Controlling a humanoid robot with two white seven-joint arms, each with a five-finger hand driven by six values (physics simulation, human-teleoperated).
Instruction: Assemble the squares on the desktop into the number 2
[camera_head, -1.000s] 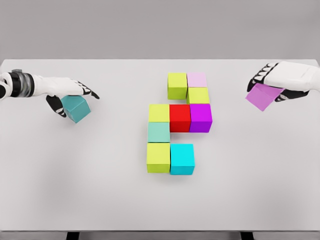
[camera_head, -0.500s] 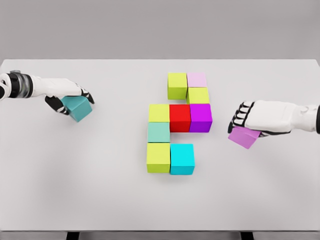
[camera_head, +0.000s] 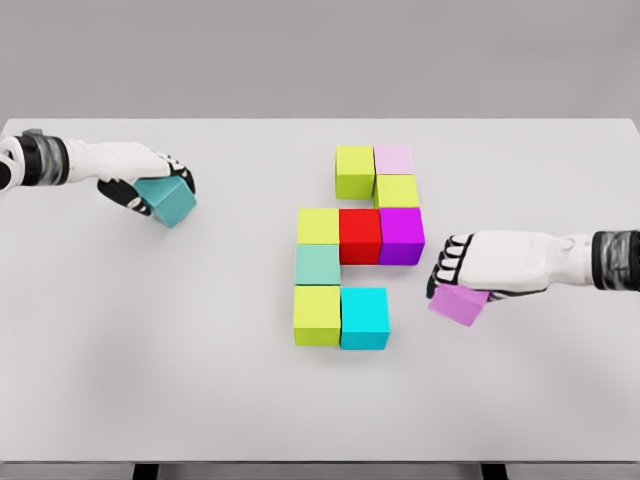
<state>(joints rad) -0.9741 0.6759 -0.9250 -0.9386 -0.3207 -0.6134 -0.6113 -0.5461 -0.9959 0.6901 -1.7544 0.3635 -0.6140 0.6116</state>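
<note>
A tilted violet cube (camera_head: 459, 304) is gripped under the curled fingers of the right hand (camera_head: 487, 266), just right of the cyan cube (camera_head: 364, 317) and below the purple cube (camera_head: 401, 235). A tilted teal cube (camera_head: 171, 201) is clasped by the left hand (camera_head: 140, 175) at the far left of the white tabletop (camera_head: 200, 370), well apart from the assembled block cluster. The cluster comprises lime, pink, red, purple, mint and cyan cubes, packed touching.
</note>
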